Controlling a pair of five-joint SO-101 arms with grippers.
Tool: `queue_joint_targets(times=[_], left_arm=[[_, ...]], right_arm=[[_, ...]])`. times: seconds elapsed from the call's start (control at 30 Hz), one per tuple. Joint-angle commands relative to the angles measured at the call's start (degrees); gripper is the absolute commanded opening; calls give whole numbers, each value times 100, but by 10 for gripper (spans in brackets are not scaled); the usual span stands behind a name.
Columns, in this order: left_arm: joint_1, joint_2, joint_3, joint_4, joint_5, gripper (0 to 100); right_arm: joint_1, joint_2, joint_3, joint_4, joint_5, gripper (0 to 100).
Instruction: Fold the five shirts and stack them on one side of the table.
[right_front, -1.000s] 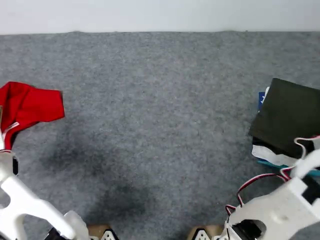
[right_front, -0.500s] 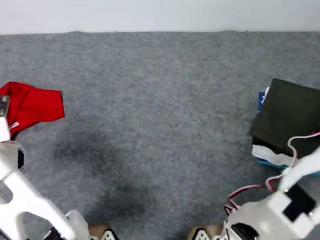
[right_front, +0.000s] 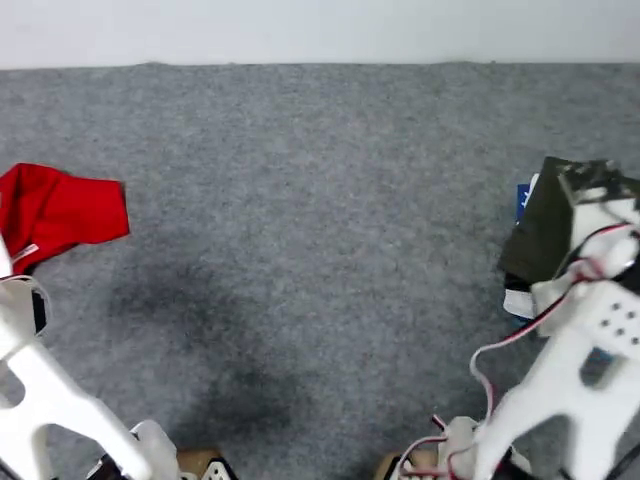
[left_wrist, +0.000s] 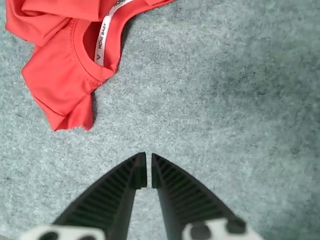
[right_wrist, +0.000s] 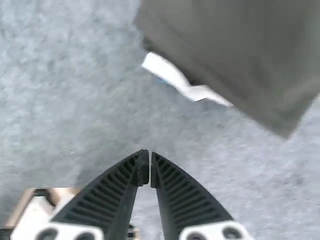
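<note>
A crumpled red shirt (right_front: 62, 213) lies on the grey mat at the table's left edge, collar label showing in the left wrist view (left_wrist: 60, 70). My left gripper (left_wrist: 148, 170) is shut and empty, hanging over bare mat just short of the red shirt. At the right edge sits a stack of folded shirts (right_front: 545, 235), a dark olive one (right_wrist: 240, 50) on top and a white layer (right_wrist: 175, 80) sticking out beneath. My right gripper (right_wrist: 149, 167) is shut and empty, above the mat beside the stack's near corner.
The grey felt mat (right_front: 320, 250) covers the table up to a white wall at the back. The left arm (right_front: 35, 380) rises from the front left corner. The right arm (right_front: 590, 330), with red and white wires, reaches over the stack's near part.
The right arm has swung up from the front right corner and now stands over the folded stack. The left arm has barely moved.
</note>
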Motion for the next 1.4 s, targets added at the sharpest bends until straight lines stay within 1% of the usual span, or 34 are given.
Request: queue_joint_targets(times=[0.0, 0.1, 0.23, 0.4, 0.57, 0.67, 0.77, 0.87, 1.17, 1.37], left_arm=[[35, -185, -215, -211, 299, 33], [35, -158, -215, -501, 571, 33], [149, -132, -75, -1055, 589, 43], [624, -132, 541, -1618, 580, 176], [721, 35, 1015, -2681, 580, 197], [879, 651, 857, -2971, 580, 205], [1020, 1556, 286, -2927, 580, 214], [1116, 2532, -585, -2620, 580, 217], [1433, 5310, -3670, -1635, 571, 218], [1767, 6778, -5745, -941, 571, 218]], right_arm=[[-259, -567, 501, 224, -607, 15], [-435, -796, 976, 224, -1125, 15], [-673, -963, 1451, 224, -1468, 15], [-699, -1156, 1618, 224, -1468, 15], [-699, -1376, 1618, 224, -1459, 15], [-699, -1402, 1618, 224, -1459, 15], [-708, -1393, 1618, 224, -1459, 15], [-716, -1367, 1618, 224, -1459, 15], [-716, -1332, 1618, 224, -1459, 15], [-716, -1332, 1618, 224, -1459, 15]])
